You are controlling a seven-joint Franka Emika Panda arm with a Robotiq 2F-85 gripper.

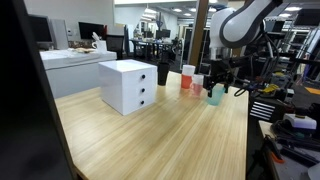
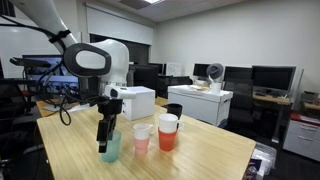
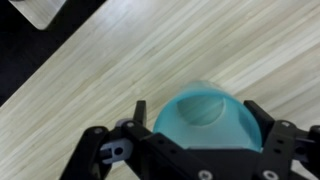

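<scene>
A translucent teal cup [image 3: 205,120] stands upright on the light wooden table [image 1: 150,140]. It also shows in both exterior views, the teal cup [image 1: 215,95] near the table's far side and the teal cup [image 2: 110,148] near its front left. My gripper [image 3: 199,112] hangs straight down over it, one finger on each side of the rim. The jaws stand wide, and a thin gap shows at the left finger [image 3: 140,110]. The cup rests on the table, not lifted. In the exterior views the gripper [image 2: 106,138] reaches down around the cup's upper part.
Beside the teal cup stand a pink cup [image 2: 142,137] and an orange cup [image 2: 167,133], with a black cup [image 2: 174,111] behind them. A white drawer unit [image 1: 128,85] sits on the table. Cables and equipment crowd the table's edge [image 1: 285,120].
</scene>
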